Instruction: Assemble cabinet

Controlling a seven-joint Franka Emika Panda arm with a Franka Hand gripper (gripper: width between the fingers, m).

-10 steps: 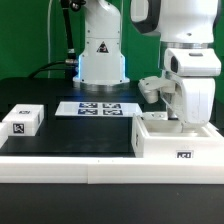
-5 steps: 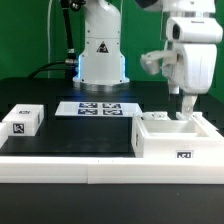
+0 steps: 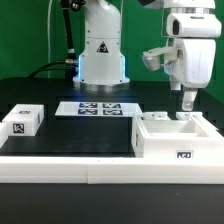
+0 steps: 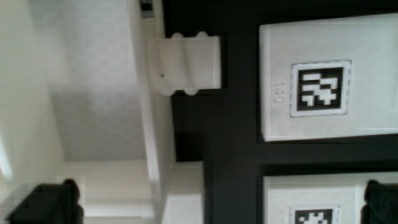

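Exterior view: the cabinet (image 3: 172,140), an open-topped white box with 1 tag on its front, sits at the lower right of the frame on the black table (image 3: 80,140). The gripper (image 3: 186,103) hangs just above its open top. The wrist view shows the fingers (image 4: 48,205) spread wide apart and holding nothing, with a white wall of the cabinet (image 4: 89,100) below them. A small tagged white block (image 3: 22,122) lies at the lower left, well apart. The marker board (image 3: 98,108) lies at centre, in front of the robot base (image 3: 100,50).
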